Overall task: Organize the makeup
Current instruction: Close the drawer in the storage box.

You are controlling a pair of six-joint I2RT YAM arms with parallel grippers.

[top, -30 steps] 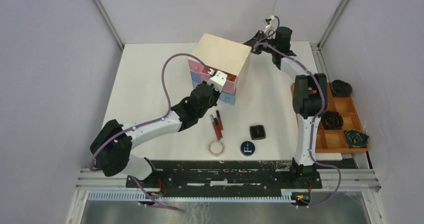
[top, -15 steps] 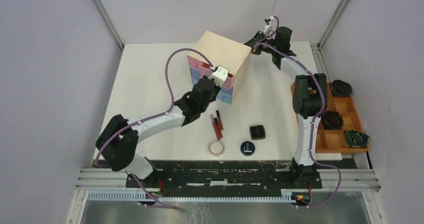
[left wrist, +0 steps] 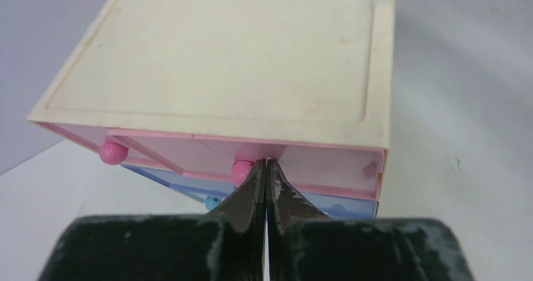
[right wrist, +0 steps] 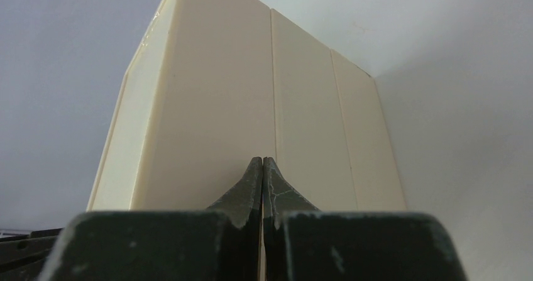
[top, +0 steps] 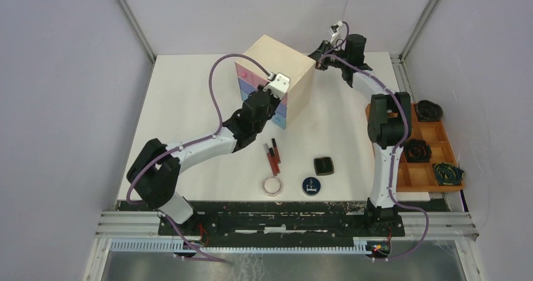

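The beige drawer box (top: 281,69) stands at the table's back middle; its top shows in the left wrist view (left wrist: 239,55). My left gripper (top: 274,90) is shut, with its tips (left wrist: 264,163) against the top pink drawer front (left wrist: 327,165), beside a pink knob (left wrist: 241,171). My right gripper (top: 321,58) is shut and its tips (right wrist: 262,160) press on the box's back wall (right wrist: 207,124). On the table in front lie slim red and black tubes (top: 271,155), a pale octagonal jar (top: 273,185), a round dark-blue compact (top: 310,185) and a black square compact (top: 324,165).
An orange-brown tray (top: 435,134) with dark coiled items sits at the right edge of the table. Purple and blue drawers (left wrist: 188,187) lie under the pink one. White enclosure walls stand on three sides.
My left gripper has moved forward toward the box, and the pink drawer that stood out has gone in flush. The right gripper has stayed at the box's back.
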